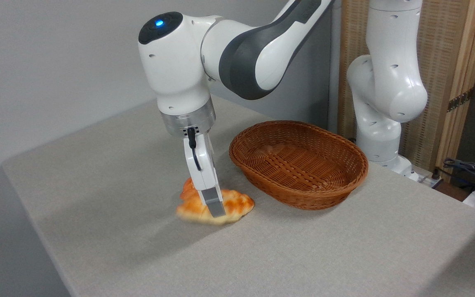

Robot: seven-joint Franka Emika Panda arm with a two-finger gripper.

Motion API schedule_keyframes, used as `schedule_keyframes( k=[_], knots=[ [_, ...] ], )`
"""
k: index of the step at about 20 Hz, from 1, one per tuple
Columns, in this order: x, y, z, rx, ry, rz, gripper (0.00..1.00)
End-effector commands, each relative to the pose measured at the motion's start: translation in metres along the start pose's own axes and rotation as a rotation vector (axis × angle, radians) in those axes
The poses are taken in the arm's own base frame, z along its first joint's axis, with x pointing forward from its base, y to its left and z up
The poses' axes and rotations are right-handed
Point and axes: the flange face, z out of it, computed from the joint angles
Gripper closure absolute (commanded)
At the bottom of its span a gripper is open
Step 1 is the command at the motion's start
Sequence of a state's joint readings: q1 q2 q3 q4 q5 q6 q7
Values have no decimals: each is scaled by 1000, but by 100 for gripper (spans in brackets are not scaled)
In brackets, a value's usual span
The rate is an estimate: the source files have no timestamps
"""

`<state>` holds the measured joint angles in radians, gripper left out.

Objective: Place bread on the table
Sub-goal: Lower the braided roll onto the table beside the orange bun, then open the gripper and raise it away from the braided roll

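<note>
I'm releasing the bread (217,208) at lower centre of the frame, my gripper (215,206) opening across its middle; one finger hides the other. The loaf is looking down on the table (344,247), just left of the empty basket (299,163). I'm judging placing nearly done: I'm letting go now, next is lifting straight up. Open room to the left and in front, near-left table edge not close.

No legible text, labels, brand marks or numbers anywhere in view: arm, basket and surface all unmarked
</note>
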<state>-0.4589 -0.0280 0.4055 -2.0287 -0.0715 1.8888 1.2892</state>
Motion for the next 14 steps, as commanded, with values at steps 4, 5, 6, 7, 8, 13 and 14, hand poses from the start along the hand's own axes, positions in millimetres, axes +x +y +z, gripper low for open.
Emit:
schedule_keyframes(
  k=[4,5,6,7,8,13,14],
  knots=[
    [8,-1,-26,45,18,7,0],
    [11,-1,-43,59,24,-11,0],
    [13,-1,-63,69,29,-42,0],
    [15,1,-78,61,27,-51,0],
    [15,3,-88,54,26,-54,0],
    [17,8,-128,60,34,-270,0],
    [17,8,-135,72,41,-349,0]
  ],
)
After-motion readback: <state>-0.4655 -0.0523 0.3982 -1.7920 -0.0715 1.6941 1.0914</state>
